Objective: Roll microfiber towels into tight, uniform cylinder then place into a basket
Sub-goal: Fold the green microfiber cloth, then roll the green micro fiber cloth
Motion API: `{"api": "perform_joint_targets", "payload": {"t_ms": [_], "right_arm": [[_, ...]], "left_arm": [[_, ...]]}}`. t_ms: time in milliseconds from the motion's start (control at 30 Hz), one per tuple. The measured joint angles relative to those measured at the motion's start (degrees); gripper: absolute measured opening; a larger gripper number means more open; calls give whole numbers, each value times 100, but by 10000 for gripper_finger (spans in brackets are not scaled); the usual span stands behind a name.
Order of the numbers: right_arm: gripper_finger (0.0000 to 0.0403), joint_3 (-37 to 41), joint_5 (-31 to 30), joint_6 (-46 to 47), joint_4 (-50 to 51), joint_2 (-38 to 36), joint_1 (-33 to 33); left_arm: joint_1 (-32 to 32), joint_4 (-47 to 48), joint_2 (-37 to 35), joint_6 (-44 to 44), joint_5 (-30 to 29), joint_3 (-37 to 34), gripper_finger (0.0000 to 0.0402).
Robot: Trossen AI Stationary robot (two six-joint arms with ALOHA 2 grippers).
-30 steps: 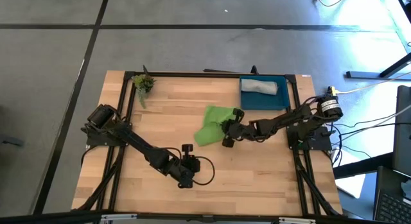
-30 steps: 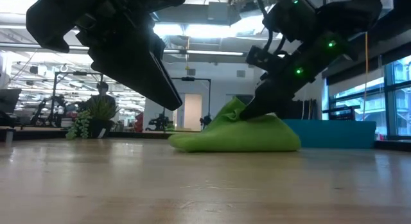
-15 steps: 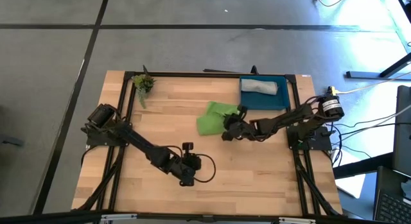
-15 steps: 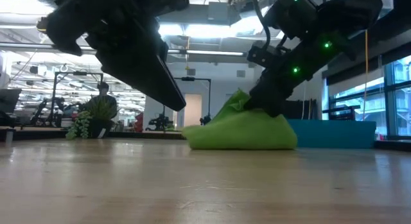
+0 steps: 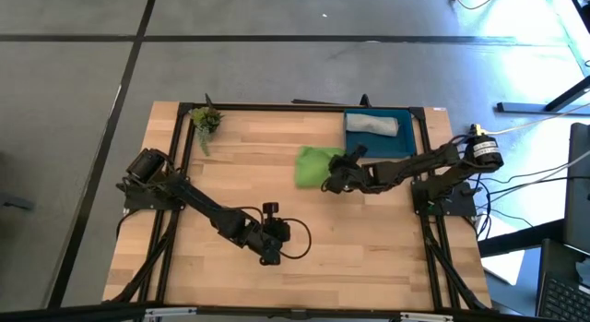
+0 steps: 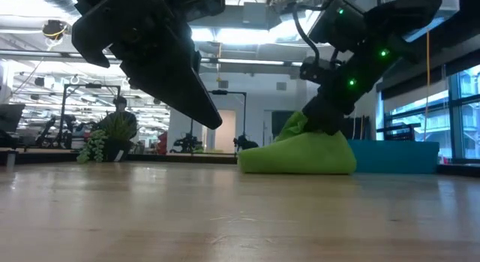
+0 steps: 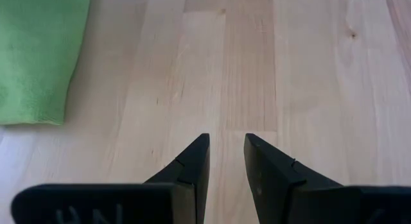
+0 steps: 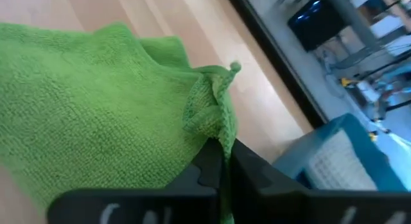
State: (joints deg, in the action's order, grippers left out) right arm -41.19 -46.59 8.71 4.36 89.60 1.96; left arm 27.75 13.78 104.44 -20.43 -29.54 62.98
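Green towel [image 5: 316, 165] dragged nearer basket [image 5: 406, 142], right gripper [image 5: 333, 180] fingers clamped on its edge

Open wood: table [image 5: 369, 248] near edge and left half | Blocking centre-right: green towel [image 5: 316, 165] | Far right: basket [image 5: 404, 140] holding grey towel [image 5: 373, 125] | Far left: plant [image 5: 206, 120]

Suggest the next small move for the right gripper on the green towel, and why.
Probably keep drawing the pinched edge toward the basket. The right gripper is shut on the green towel, which is bunched rather than a tight cylinder, while the grey towel already lies in the basket. The left gripper waits, slightly open.
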Motion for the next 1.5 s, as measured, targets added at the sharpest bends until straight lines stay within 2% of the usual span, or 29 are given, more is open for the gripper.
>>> {"api": "perform_joint_targets", "payload": {"t_ms": [133,367,600,700,800,933,1067,1167,1333,1500], "right_arm": [[35,0,310,-1,-11,0,-108],[83,0,317,48,-7,0,-259],[149,0,317,170,9,-8,-354],[175,-126,378,221,316,-86,-352],[191,-427,777,452,860,-284,-347],[197,-657,1821,484,1508,-471,-350],[198,-553,2734,151,1520,-440,-396],[198,-341,2804,155,1412,-388,-429],[198,-1,2540,185,1239,-378,-565],[198,321,2769,153,992,-378,-736]], "left_arm": [[0,-10,0,0,-1,0,87],[0,-13,0,0,-2,0,87],[-45,-13,0,-46,0,0,87],[-122,-15,0,-48,-1,0,87],[-290,-17,0,-47,-2,0,87],[-745,-75,0,-46,-314,0,87],[-1406,-136,39,154,-225,4,87],[-1870,-508,138,600,150,4,87],[-2364,-1492,471,1450,808,7,87],[-2660,-1554,711,1498,979,7,87]]}}
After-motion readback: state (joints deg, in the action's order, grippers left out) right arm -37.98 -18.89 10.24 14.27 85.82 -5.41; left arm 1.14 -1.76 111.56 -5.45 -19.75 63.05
